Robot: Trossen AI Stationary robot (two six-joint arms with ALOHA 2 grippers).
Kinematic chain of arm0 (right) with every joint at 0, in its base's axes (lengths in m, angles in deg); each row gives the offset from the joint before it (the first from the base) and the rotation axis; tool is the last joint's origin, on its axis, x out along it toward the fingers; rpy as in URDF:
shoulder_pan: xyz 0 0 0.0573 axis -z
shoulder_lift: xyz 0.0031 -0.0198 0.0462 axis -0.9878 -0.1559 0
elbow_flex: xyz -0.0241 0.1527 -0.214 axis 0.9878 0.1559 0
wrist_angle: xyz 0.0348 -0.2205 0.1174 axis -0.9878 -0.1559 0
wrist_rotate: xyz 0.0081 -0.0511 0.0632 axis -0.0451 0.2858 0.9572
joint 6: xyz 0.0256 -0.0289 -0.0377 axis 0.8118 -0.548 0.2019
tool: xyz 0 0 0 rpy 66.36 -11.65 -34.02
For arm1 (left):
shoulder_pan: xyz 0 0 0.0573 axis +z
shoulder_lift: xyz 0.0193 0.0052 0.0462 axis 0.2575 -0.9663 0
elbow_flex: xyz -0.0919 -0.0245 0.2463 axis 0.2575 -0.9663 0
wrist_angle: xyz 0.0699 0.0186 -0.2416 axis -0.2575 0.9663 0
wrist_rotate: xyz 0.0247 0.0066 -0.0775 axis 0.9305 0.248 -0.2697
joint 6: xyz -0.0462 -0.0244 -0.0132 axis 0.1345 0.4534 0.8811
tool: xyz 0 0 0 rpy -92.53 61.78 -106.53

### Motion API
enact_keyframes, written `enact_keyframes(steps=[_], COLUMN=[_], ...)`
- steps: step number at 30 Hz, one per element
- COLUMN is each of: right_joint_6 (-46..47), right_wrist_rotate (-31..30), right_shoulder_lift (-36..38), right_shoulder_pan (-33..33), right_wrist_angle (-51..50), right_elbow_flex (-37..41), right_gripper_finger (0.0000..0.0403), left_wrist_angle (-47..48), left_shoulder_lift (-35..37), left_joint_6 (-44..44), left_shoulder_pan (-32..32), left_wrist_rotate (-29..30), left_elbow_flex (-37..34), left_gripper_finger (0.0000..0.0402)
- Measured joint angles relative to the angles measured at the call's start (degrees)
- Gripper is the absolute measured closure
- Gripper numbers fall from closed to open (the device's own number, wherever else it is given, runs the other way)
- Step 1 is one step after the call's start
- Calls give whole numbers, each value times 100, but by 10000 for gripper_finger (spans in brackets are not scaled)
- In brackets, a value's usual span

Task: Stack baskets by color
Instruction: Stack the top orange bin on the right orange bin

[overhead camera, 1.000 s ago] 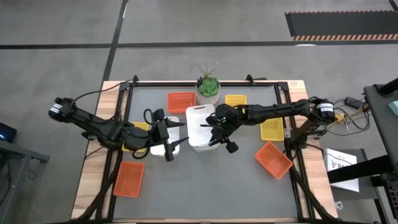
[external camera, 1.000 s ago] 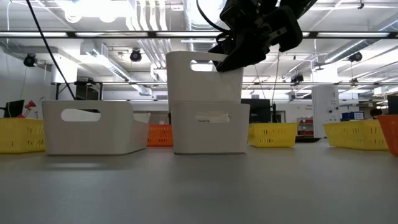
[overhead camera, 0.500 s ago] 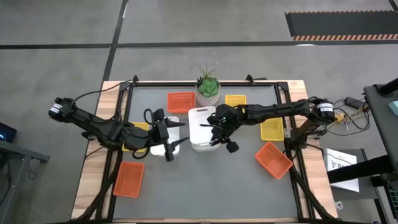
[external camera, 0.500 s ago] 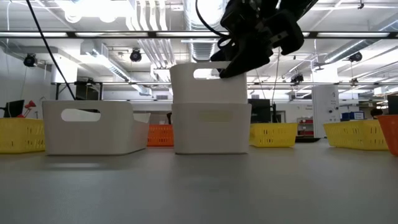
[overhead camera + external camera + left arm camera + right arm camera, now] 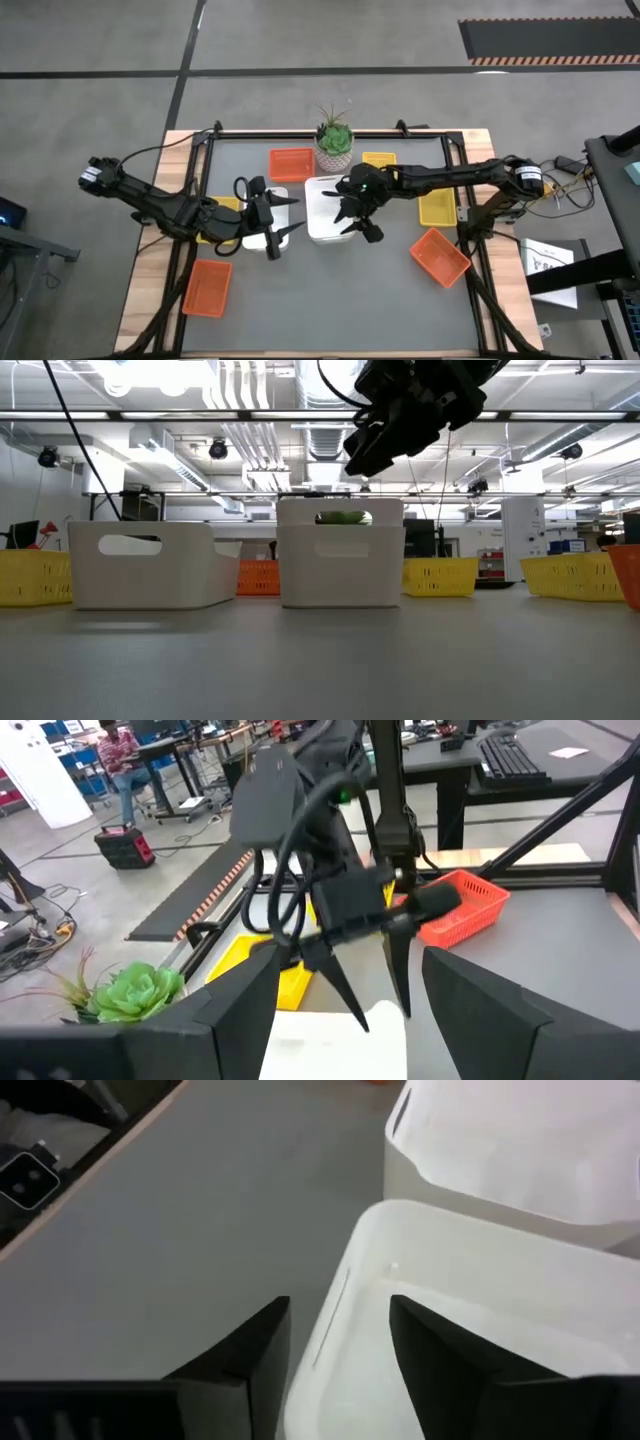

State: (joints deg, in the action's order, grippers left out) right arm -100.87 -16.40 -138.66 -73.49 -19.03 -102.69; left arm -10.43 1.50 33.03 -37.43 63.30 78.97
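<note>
Two white baskets (image 5: 341, 555) sit nested at the table's middle, the upper one's rim (image 5: 340, 507) standing a little above the lower one's. My right gripper (image 5: 352, 222) hangs open just above their near wall (image 5: 340, 1305), one finger on each side of it, clear of it in the low view (image 5: 395, 430). A third white basket (image 5: 150, 565) rests on the table to the left. My left gripper (image 5: 285, 214) hovers open over that basket, holding nothing. Orange baskets (image 5: 292, 162) (image 5: 207, 288) (image 5: 440, 256) and yellow baskets (image 5: 378, 160) (image 5: 437, 207) lie singly around them.
A small potted green plant (image 5: 334, 140) stands just behind the nested white baskets. Another yellow basket (image 5: 222, 205) lies partly under my left arm. The table's dark mat (image 5: 330, 300) is bare toward the near edge.
My right gripper has opened and let go of the upper white basket, then risen slightly. That basket, held high and partly in the lower one a second ago, has dropped down into it and now sits level.
</note>
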Motion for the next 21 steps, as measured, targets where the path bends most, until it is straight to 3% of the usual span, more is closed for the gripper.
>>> enact_keyframes(steps=[8, 13, 17, 21], right_joint_6=[-35, -101, 286, 567], right_wrist_rotate=[0, -2, -154, -293], right_shoulder_lift=[411, 866, 1279, 1659], right_shoulder_pan=[-1, -59, -166, -205], right_wrist_angle=[-110, 99, 1042, 1751], right_elbow_flex=[59, 510, 1184, 1809], right_gripper_finger=[318, 381, 393, 394], left_wrist_angle=[-9, -23, -18, -20], left_shoulder_lift=[0, 0, 0, -45], left_joint_6=[96, 167, 171, 177], left_shoulder_pan=[2, 8, 45, 43], left_wrist_rotate=[232, 936, 1708, 1773], left_elbow_flex=[-332, -549, -743, -857], left_gripper_finger=[171, 171, 171, 171])
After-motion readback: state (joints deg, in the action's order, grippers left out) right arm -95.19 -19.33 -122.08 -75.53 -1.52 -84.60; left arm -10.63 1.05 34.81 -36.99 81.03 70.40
